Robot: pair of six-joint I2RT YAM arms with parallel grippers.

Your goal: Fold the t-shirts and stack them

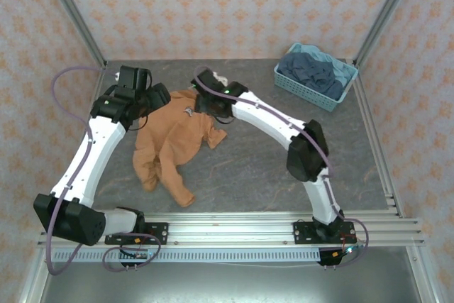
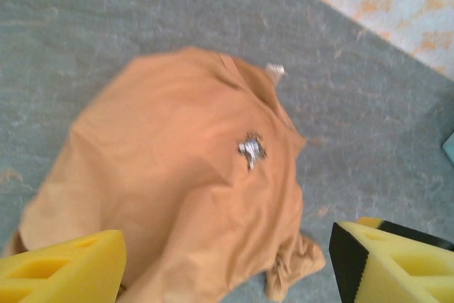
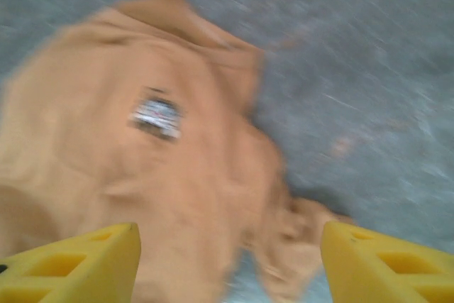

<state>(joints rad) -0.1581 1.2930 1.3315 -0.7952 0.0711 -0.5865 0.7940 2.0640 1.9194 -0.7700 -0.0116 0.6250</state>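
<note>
No legible txt anywhere. The orange t-shirt [image 2: 163, 196] had a small blue-and-white print [image 2: 251, 150] on the chest, but in the left wrist view it was too small to read, and in the right wrist view too blurred: no letters, nos. or brand could be made out. A pale tag [image 2: 275, 71] at the collar was likewise too small to tell any wording.

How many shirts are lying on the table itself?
1: the crumpled orange-tan cloth t-shirt at centre-left. Dark navy cloth fills the light blue plastic basket; its count is hidden.
</note>
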